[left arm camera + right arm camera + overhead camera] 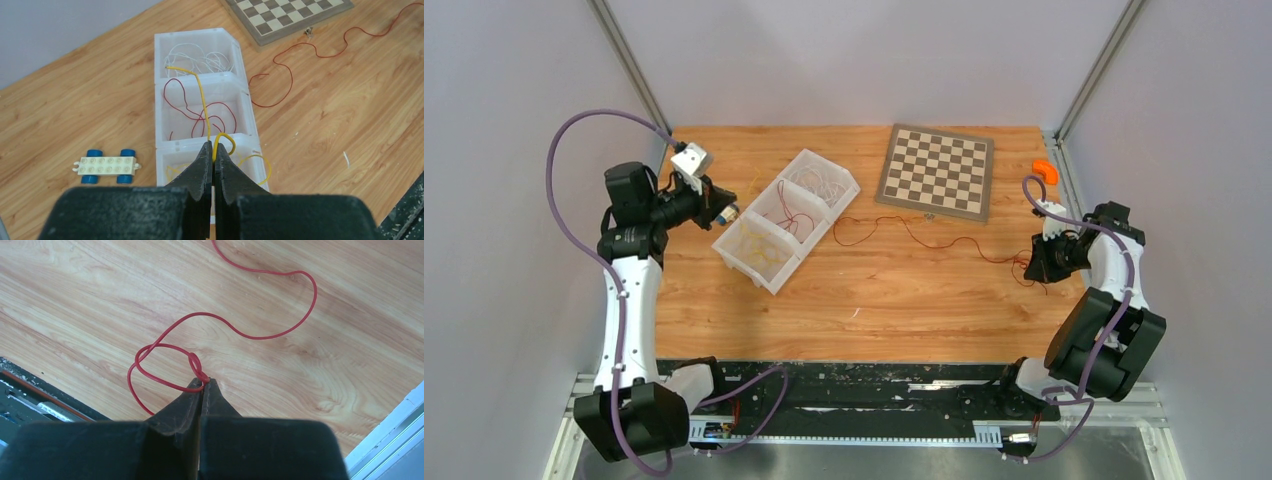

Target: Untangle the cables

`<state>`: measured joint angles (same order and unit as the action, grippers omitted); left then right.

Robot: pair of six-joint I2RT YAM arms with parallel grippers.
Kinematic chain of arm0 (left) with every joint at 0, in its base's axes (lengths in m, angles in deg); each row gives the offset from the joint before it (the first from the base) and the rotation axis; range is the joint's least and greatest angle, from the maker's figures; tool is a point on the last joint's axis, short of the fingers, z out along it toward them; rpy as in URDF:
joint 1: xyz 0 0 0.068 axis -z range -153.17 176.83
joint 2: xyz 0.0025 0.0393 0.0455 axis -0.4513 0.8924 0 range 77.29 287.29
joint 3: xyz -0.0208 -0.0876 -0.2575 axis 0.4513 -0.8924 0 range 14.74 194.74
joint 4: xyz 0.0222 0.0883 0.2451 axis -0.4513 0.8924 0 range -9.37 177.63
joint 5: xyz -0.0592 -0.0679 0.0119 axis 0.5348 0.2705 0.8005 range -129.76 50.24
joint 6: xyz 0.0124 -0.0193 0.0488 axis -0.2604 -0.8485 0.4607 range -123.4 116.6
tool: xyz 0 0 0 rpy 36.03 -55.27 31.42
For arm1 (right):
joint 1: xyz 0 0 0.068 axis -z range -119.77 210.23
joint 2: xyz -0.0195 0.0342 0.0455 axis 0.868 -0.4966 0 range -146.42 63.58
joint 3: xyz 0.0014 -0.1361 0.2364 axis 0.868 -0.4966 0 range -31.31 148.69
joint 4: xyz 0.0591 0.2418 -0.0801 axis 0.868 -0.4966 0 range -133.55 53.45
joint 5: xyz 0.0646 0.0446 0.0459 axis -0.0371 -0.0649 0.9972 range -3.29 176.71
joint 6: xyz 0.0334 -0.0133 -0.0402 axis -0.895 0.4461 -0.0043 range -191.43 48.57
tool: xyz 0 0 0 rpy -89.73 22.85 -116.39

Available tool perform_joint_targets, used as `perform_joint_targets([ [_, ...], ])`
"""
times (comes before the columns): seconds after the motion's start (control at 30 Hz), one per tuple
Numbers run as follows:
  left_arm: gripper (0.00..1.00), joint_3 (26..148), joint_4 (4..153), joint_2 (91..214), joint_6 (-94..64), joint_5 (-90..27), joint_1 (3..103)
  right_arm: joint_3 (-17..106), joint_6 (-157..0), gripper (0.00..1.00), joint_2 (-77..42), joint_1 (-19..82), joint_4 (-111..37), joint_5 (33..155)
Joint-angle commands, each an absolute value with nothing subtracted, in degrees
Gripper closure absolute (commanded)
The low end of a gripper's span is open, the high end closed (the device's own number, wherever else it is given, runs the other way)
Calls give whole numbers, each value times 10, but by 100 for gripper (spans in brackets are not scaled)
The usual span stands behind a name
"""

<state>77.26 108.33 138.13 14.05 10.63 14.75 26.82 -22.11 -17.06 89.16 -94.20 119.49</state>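
Observation:
My left gripper is shut on a thin yellow cable and holds it above the white three-part tray; the cable runs from the jaws up over the middle compartment to the far one. The tray holds white wires in the far compartment, dark red wires in the middle one, and yellow wires in the near one. My right gripper is shut on a long dark red cable at a small knotted loop, low over the table. That red cable trails across the table towards the tray.
A chessboard lies at the back. A small orange object sits at the back right edge. A white toy brick chassis with blue wheels lies left of the tray. The black rail runs along the near edge.

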Motion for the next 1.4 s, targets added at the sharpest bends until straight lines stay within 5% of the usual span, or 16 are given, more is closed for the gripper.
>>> perform_joint_targets([
  [0.0, 100, 759, 1092, 1394, 204, 94, 149, 283, -225, 100, -168, 890, -944, 1214],
  [0.4, 100, 705, 1202, 1497, 423, 21, 178, 283, -226, 100, -175, 890, -944, 1210],
  [1.0, 100, 790, 1174, 1734, 376, -231, 296, 304, -290, 100, -149, 816, -947, 1227],
  [1.07, 90, 803, 1202, 1721, 378, -218, 296, 309, -294, 100, -145, 806, -947, 1235],
  [1.17, 54, 828, 1246, 1675, 380, -179, 295, 322, -298, 100, -141, 796, -955, 1255],
  [1.23, 41, 853, 1283, 1645, 386, -150, 295, 330, -303, 100, -138, 789, -959, 1271],
  [1.37, 28, 911, 1353, 1607, 409, -82, 295, 344, -317, 100, -133, 766, -961, 1300],
])
